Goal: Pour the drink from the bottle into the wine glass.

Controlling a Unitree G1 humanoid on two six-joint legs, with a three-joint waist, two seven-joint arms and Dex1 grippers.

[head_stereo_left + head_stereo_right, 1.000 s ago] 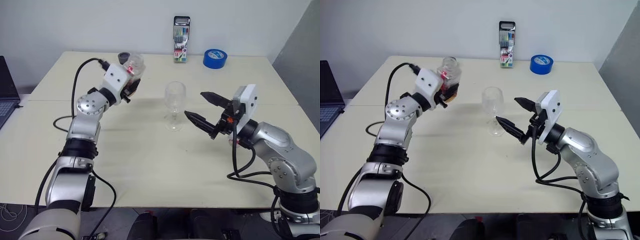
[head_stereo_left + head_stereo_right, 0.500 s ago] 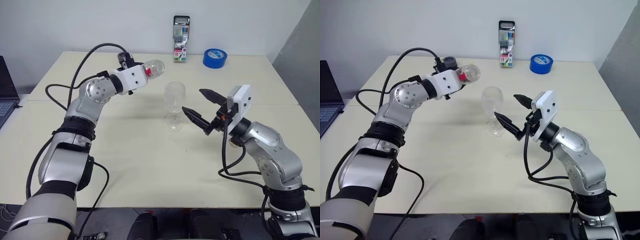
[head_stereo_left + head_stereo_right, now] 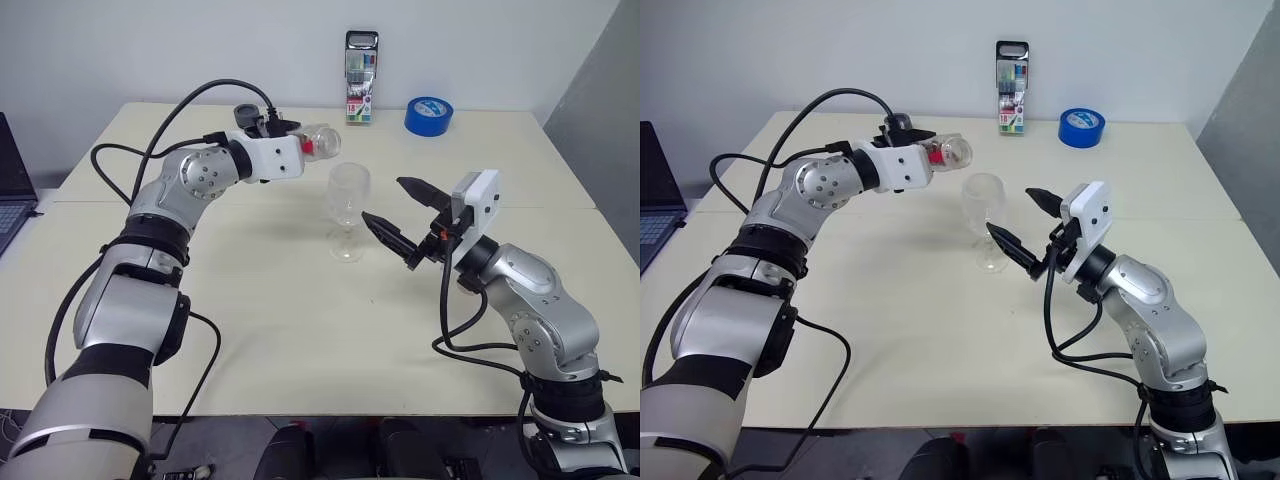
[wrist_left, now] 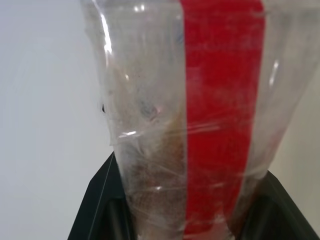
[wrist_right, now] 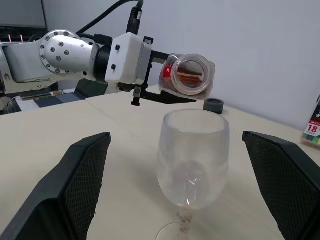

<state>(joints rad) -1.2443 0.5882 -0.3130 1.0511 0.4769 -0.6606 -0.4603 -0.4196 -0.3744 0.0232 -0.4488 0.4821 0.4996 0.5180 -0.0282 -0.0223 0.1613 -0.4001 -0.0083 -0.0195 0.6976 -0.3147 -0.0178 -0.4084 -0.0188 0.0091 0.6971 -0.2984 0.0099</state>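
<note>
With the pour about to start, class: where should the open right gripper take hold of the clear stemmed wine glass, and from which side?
Probably the thin stem just under the bowl, approached level from the robot's right. The clear stemmed wine glass stands upright, its stem is the narrowest part, and the open right gripper already sits on that side. The left gripper holds the clear plastic bottle tilted over the other side.

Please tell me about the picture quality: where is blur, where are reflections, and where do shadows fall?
Left wrist view: the bottle is so close that it is soft, with white glare streaks on the plastic. Right wrist view: the wine glass is fairly sharp, and the right tool's fingers at the edges are too. Left eye view: even lighting, with soft, faint shadows on the table under the arms.
</note>
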